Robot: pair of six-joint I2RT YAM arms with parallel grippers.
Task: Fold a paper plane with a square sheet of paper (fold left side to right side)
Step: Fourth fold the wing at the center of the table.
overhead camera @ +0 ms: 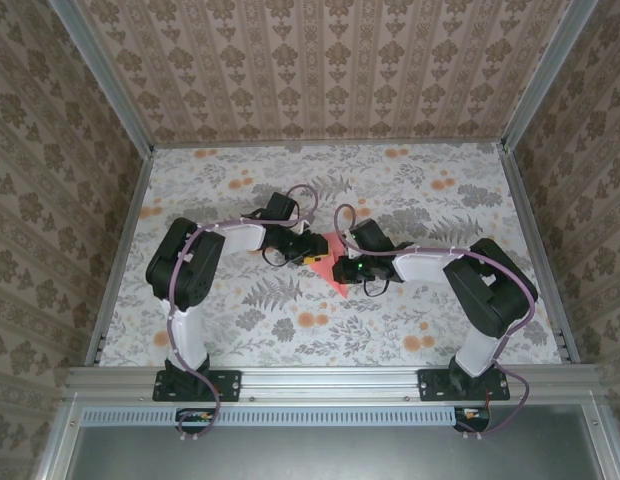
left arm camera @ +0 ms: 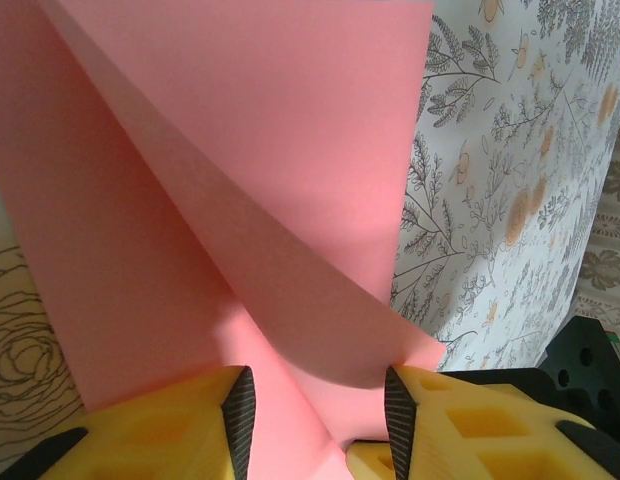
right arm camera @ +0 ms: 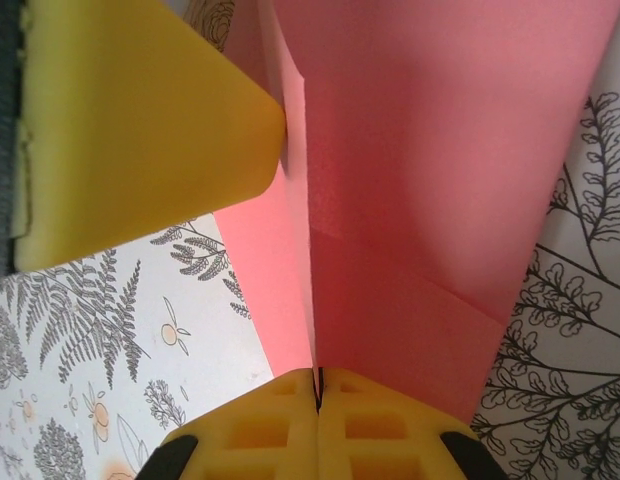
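Meeting mid-table in the top view, the left gripper [overhead camera: 310, 256] and right gripper [overhead camera: 342, 268] crowd over the pink paper [overhead camera: 334, 245]. The left wrist view shows the left gripper [left arm camera: 315, 385] with its jaws partly open, astride the paper's raised fold. The right wrist view shows the right gripper [right arm camera: 318, 385] pinched tight on the paper's crease.
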